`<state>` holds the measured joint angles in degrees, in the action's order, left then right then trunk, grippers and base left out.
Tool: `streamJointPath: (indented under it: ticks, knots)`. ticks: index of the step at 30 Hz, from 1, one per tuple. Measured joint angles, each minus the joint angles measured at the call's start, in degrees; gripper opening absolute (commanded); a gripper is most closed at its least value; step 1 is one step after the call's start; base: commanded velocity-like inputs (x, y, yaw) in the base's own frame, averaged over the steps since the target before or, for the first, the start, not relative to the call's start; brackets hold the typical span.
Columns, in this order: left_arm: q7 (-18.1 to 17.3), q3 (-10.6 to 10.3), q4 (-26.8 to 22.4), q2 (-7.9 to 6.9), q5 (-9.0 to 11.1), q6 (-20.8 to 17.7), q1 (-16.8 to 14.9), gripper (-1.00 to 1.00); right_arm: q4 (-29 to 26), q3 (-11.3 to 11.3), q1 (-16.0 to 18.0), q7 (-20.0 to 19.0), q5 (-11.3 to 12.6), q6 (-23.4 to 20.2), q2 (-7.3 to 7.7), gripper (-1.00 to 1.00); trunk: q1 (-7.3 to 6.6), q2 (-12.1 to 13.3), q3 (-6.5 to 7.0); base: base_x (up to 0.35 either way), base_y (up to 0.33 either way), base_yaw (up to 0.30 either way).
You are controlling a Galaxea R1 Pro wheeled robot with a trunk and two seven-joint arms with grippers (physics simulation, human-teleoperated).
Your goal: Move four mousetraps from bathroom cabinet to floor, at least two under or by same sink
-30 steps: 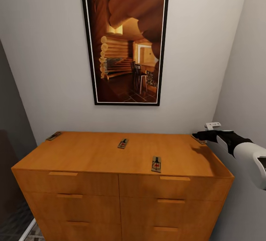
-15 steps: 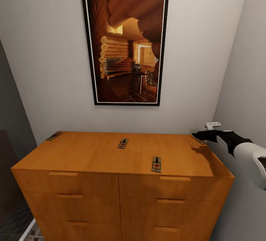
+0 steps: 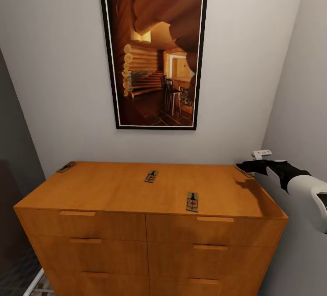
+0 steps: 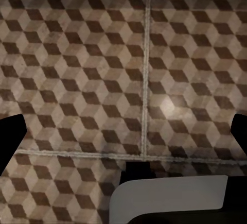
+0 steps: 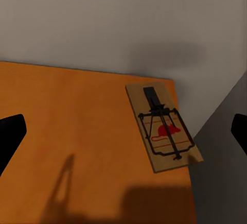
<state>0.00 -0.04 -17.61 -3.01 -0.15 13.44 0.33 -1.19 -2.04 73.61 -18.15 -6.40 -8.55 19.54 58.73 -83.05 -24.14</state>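
Four mousetraps lie on the flat top of the orange-brown cabinet point(image 3: 113, 187): one at the far left corner point(image 3: 66, 166), one mid-top point(image 3: 151, 176), one near the front edge point(image 3: 192, 201), and one at the far right corner point(image 3: 245, 172). My right gripper point(image 3: 241, 166) hovers just above that corner trap, open, jaws wide apart. In the right wrist view the corner mousetrap point(image 5: 163, 127) lies between the spread fingers point(image 5: 10, 131), overhanging the cabinet's edge a little. My left gripper point(image 4: 123, 131) is open and empty, pointing down at the cube-patterned bathroom floor point(image 4: 77, 69).
A large framed picture point(image 3: 154, 55) hangs on the wall behind the cabinet. A grey wall point(image 3: 299, 105) stands close on the right, and a dark panel point(image 3: 13, 160) on the left. Drawer fronts with bar handles point(image 3: 77, 213) face me. A white robot part point(image 4: 170, 198) shows above the floor.
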Motion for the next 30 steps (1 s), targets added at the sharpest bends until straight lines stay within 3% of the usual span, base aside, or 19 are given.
streamJointPath:
  ticks: [17,30]
  knots:
    - [-0.06,0.01,3.10,-1.61,0.00,-0.22,0.00,1.00,0.09,-0.01,-0.22,0.06,0.10,-0.25,-0.04,1.00,0.00,0.00,0.00,0.000,0.000,0.000]
    - [-0.02,0.01,5.48,-1.90,0.00,-0.16,0.00,1.00,0.08,0.00,-0.58,-1.76,0.09,-0.65,0.03,1.00,0.00,0.00,0.00,0.000,0.000,0.000]
